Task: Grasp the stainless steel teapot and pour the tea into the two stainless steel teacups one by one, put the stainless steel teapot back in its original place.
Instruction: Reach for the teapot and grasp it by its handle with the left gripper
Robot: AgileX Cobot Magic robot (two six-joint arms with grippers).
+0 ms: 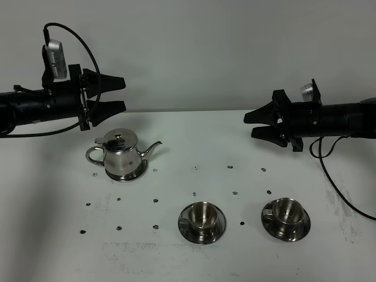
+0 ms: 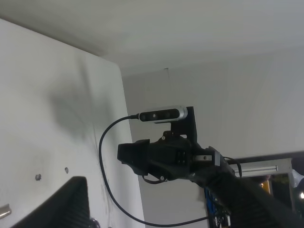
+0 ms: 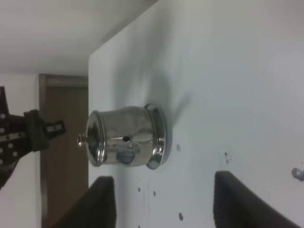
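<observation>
Left gripper (image 1: 119,94): jaws spread wide, holding nothing, in the air above the stainless steel teapot (image 1: 121,155) and clear of it. Right gripper (image 1: 251,125): jaws likewise parted and empty, high over the table (image 1: 194,135) near its far edge. Teapot upright at left rear; centre teacup (image 1: 202,218) and right teacup (image 1: 286,214) on saucers near the front, bare table between. Right wrist view: teapot (image 3: 126,142) spout indistinct, fingers (image 3: 102,204) cropped. Cup contents not discernible
</observation>
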